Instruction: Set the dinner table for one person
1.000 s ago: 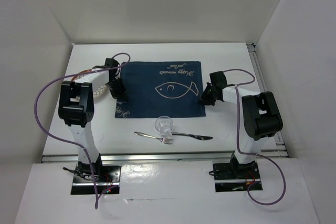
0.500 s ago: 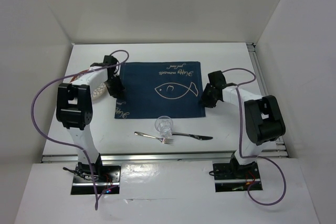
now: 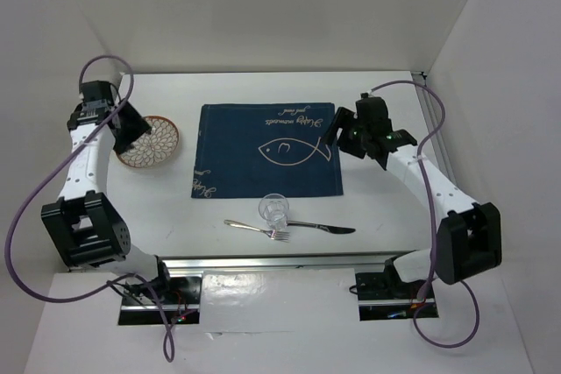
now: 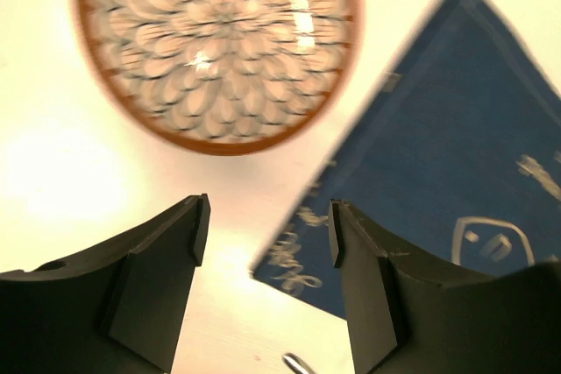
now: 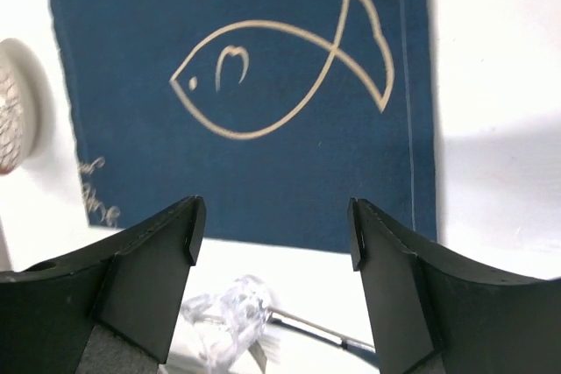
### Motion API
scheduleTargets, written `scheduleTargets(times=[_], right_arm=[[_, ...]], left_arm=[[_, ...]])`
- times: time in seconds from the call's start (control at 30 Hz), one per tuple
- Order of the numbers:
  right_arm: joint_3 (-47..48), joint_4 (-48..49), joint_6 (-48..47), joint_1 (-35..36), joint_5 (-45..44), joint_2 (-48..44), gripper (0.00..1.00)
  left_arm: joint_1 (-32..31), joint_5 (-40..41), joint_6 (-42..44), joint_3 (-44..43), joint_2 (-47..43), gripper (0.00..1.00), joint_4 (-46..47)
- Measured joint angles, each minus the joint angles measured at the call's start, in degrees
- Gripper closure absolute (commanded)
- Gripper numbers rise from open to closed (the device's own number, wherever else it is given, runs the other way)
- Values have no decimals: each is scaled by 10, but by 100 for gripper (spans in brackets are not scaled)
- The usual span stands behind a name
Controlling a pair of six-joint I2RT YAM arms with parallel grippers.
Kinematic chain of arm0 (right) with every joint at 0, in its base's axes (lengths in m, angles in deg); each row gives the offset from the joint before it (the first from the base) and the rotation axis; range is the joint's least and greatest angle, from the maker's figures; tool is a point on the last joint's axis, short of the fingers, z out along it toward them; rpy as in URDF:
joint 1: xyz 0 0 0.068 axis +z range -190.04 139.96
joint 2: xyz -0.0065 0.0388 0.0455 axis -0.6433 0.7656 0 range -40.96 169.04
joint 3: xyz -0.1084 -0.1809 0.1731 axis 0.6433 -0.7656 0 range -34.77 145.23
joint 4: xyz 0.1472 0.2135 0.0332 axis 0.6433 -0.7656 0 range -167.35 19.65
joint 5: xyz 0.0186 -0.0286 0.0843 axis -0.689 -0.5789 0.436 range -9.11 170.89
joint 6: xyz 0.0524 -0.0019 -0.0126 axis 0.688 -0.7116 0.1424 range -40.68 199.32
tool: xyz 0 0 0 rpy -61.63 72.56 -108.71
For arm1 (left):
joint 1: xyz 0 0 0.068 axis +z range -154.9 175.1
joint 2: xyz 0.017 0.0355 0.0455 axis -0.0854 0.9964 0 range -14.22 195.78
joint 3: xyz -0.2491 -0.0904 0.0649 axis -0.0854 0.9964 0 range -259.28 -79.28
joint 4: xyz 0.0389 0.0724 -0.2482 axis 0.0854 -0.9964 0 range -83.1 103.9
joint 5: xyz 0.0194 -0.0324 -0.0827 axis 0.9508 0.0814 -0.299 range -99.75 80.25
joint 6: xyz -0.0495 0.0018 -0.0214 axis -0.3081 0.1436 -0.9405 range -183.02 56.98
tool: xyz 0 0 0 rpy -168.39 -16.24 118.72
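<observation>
On the white dinner table (image 3: 175, 216) a dark blue fish-print placemat (image 3: 267, 151) lies flat in the middle. A patterned plate with a brown rim (image 3: 151, 142) sits to its left. My left gripper (image 3: 131, 131) hovers open above the plate's left edge; its wrist view shows empty jaws (image 4: 267, 229) with the plate (image 4: 219, 41) and the placemat's corner (image 4: 438, 146) beyond. My right gripper (image 3: 338, 134) hangs open and empty over the placemat's right edge (image 5: 276, 229), looking down on the fish print (image 5: 131, 172).
A clear glass (image 3: 273, 208) stands just in front of the placemat, and shows in the right wrist view (image 5: 232, 313). A fork (image 3: 254, 229) and a knife (image 3: 324, 228) lie near the table's front edge. White walls enclose the table's left, back and right.
Both grippers have opened and pulled off the placemat's side edges. The left arm swung out to the far left over the plate; the right arm rose almost straight up.
</observation>
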Motion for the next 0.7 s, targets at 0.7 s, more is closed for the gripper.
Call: scheduleTargets(times=[0.7], right_arm=[[-67, -28, -41, 2, 36, -53, 14]], left_arm=[[139, -116, -50, 147, 128, 23, 119]])
